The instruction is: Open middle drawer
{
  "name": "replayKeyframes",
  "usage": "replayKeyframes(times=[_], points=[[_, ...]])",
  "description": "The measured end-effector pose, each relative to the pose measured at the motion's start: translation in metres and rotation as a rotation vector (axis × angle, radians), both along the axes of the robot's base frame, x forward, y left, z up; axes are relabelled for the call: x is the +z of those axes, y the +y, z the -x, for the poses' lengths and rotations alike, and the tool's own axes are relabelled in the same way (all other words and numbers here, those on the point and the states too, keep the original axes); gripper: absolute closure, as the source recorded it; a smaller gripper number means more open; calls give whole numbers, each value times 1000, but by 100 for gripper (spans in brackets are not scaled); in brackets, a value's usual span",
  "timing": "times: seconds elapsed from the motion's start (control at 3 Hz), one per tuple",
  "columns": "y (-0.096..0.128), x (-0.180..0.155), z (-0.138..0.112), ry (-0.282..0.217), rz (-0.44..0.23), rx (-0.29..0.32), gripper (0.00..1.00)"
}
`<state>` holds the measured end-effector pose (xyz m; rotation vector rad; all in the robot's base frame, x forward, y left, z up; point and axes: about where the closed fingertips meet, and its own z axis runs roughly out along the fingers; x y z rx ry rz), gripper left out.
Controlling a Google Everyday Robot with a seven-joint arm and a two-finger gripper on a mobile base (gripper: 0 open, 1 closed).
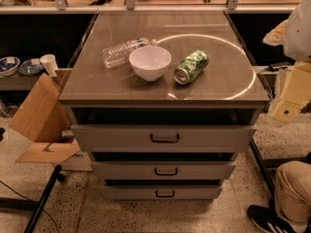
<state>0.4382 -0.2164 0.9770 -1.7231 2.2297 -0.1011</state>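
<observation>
The gripper hangs at the far right, beside the cabinet edge; its grip cannot be told. The middle drawer of 3 stands slightly out, with open floor before it.

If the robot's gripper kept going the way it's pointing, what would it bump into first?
The gripper hangs at the right edge, beside the cabinet, pointing down. Probably the floor by the person's knee, not the middle drawer; depth is unclear.

The middle drawer shows a dark gap above its front; the gripper, seemingly the pale shape at right, hangs well apart.
</observation>
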Motion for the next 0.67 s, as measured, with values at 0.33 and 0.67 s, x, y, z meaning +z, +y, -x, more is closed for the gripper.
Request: replayKeyframes(times=[0.33,0.67], points=[[0,0,0,0,0,0,0],[-2,2,1,-6,-23,5,0]])
